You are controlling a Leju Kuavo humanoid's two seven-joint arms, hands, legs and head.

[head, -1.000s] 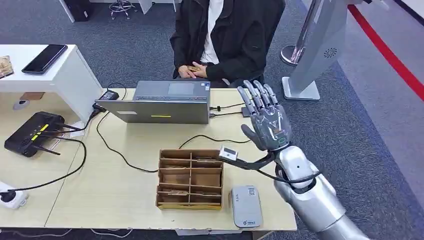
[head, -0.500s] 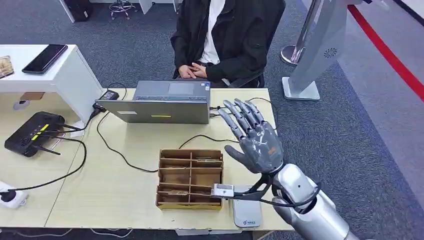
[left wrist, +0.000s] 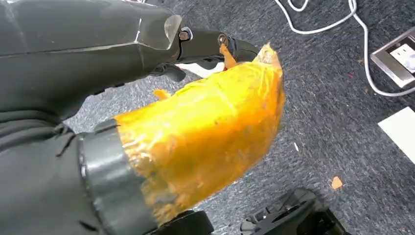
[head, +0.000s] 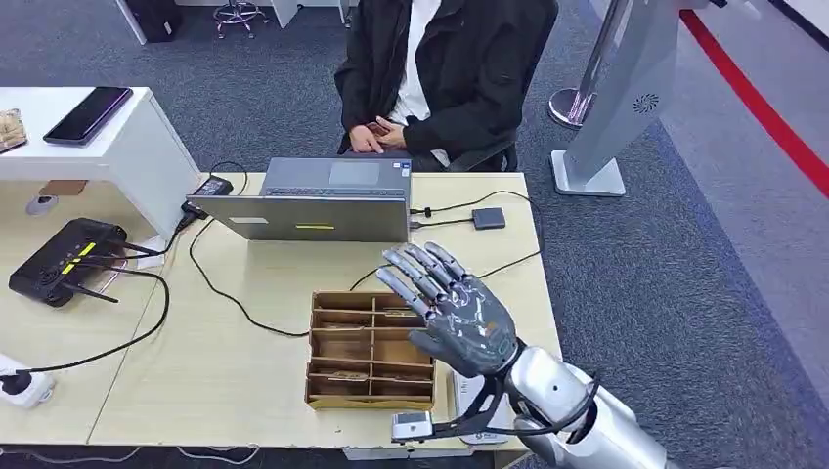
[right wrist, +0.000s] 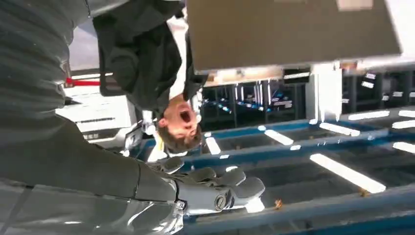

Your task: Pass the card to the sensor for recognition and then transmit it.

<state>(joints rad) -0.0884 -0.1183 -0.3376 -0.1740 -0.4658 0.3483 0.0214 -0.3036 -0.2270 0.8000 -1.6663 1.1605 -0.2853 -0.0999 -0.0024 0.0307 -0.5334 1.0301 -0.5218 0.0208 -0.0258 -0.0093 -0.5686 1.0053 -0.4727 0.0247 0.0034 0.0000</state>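
Observation:
My right hand [head: 445, 311] hovers with its fingers spread and nothing in it, over the right side of the brown cardboard organizer [head: 344, 347]. In the right wrist view the same hand [right wrist: 215, 192] is stretched out and holds nothing. The organizer has several compartments; I cannot make out a card in them. The white card sensor [head: 467, 403] lies just right of the organizer at the table's front edge, mostly hidden under my right forearm. My left hand [left wrist: 215, 107], partly wrapped in yellow tape, hangs above the carpet with nothing in it.
A grey laptop [head: 313, 200] stands at the back of the table [head: 235, 342], with a person [head: 440, 68] seated behind it. Cables cross the table to a black router [head: 61, 259] on the left. A small dark hub [head: 488, 217] lies at back right.
My right hand has swung down and to the left, from beside the table's right edge to over the organizer. The hub behind it is now uncovered.

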